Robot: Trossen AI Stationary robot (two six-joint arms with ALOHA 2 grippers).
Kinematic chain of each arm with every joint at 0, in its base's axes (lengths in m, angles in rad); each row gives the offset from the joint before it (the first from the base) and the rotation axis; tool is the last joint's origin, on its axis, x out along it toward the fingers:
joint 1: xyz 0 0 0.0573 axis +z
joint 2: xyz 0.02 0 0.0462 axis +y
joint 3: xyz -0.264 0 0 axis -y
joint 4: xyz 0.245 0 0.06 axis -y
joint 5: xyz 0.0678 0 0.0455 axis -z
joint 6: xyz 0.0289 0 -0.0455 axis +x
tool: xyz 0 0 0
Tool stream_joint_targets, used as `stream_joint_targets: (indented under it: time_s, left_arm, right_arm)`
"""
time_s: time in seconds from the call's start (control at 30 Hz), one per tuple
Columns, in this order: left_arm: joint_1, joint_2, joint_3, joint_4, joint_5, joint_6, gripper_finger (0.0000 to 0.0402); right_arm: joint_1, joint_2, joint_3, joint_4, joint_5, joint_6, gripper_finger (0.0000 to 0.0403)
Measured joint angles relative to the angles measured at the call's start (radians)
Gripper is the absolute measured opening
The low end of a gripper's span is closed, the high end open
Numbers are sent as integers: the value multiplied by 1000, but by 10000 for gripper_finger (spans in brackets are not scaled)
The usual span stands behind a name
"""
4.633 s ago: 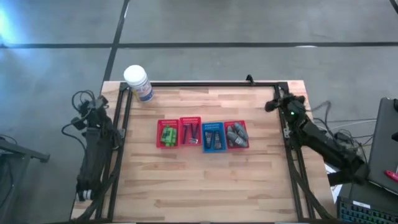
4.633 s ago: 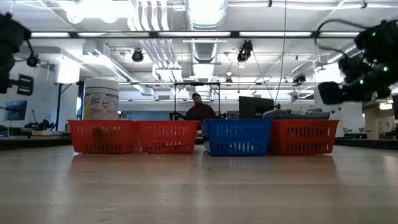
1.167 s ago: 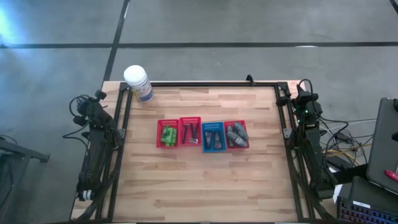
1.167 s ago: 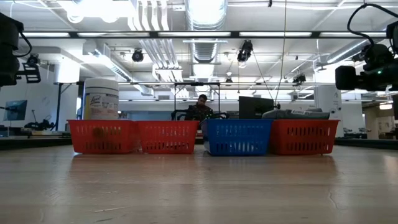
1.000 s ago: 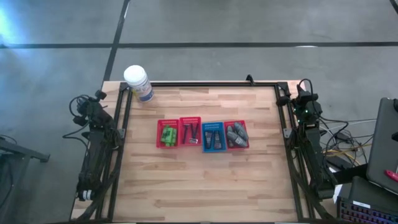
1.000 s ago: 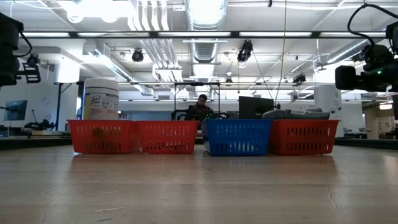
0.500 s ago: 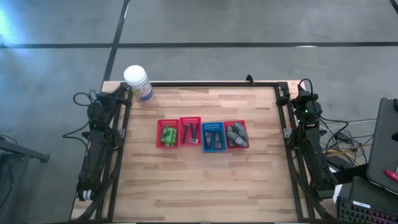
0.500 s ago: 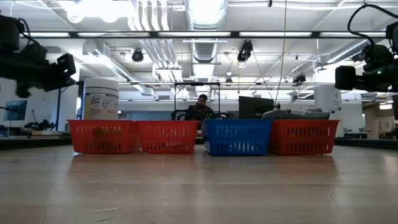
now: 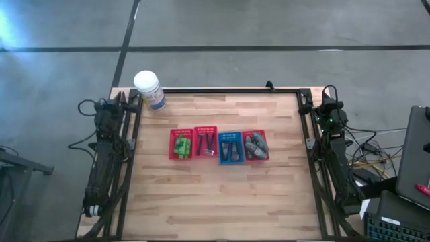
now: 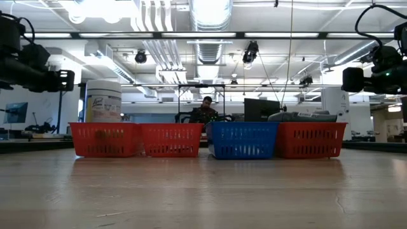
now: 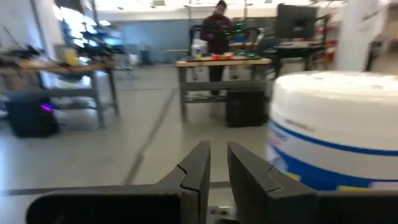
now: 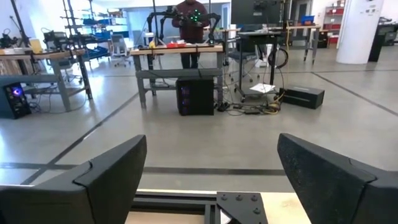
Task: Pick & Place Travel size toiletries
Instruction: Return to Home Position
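Observation:
Four small mesh baskets stand in a row mid-table. The toiletries lie inside them: green bottles point(image 9: 180, 145) in the left red basket, razors point(image 9: 205, 144) in the second red one, dark tubes point(image 9: 230, 148) in the blue basket point(image 10: 243, 140), grey bottles point(image 9: 256, 144) in the right red one. My left gripper point(image 9: 124, 100) hovers at the table's far left corner, shut, close to the white jar point(image 9: 149, 89). My right gripper point(image 9: 327, 93) is parked at the far right corner, open point(image 12: 211, 163). Neither is near the baskets.
The white lidded jar point(image 10: 103, 100) stands at the far left corner and fills the side of the left wrist view point(image 11: 336, 130), just past my left fingers point(image 11: 200, 167). Bare wood lies in front of the baskets. A person stands at a bench in the room beyond point(image 12: 191, 17).
My left gripper has swung from the table's left edge toward the right, up to the white jar, and then drawn back a little. The right arm has risen a little and opened its gripper wider; the baskets and the toiletries have kept still.

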State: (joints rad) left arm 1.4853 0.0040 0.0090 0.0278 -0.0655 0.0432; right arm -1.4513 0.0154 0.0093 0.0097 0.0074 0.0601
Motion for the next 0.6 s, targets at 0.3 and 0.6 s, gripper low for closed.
stream_joint_targets:
  time_s: [0.3,0.6]
  left_arm:
    - [0,2,0,1,-20,32,60]
    - [0,2,0,7,-21,29,60]
  right_arm:
    - [0,0,0,0,0,0,331]
    - [0,0,0,0,1,0,303]
